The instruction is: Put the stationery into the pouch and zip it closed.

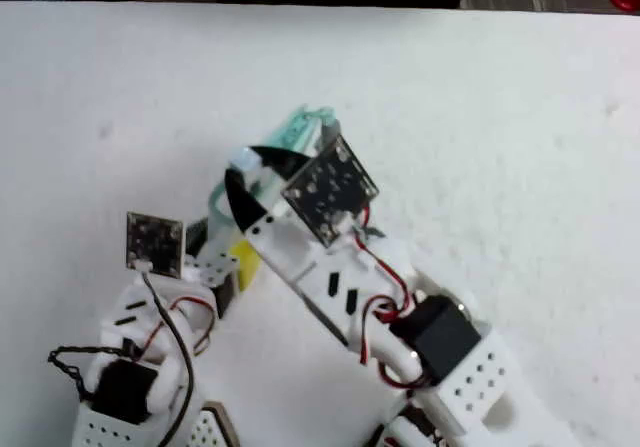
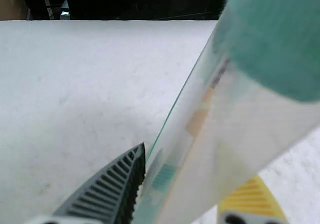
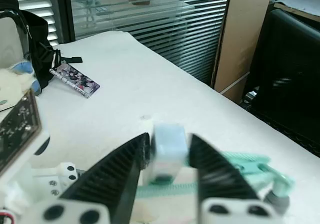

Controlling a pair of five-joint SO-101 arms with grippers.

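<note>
Lower left of the high view: the left gripper [image 1: 225, 257] is clamping its grey ribbed finger [image 2: 117, 186] and yellow finger [image 2: 252, 201] onto the edge of the translucent plastic pouch with the teal zip [image 1: 300, 127]. The pouch is running up from there towards the centre of the frame, held up off the white table [image 1: 480, 117].

Just right of that, at centre frame, the right gripper [image 1: 255, 172] is pinching a small pale blue and white rectangular block [image 3: 167, 154] between its black ribbed fingers [image 3: 120, 171]. The block is hanging right over the pouch's teal zip teeth [image 3: 167, 189].

Now the danger. I cannot tell how wide the mouth is gaping, so the block may catch on the teeth and tumble out onto the table. The left gripper has only thin plastic, and a downward push could tug it free and let the mouth collapse. The two arms are also crowding each other, so a knock is possible.

Writing? The coloured patches showing through the pouch are too blurred to read. An illustrated card [image 3: 75, 78] is lying far off on the table, with no legible lettering.
</note>
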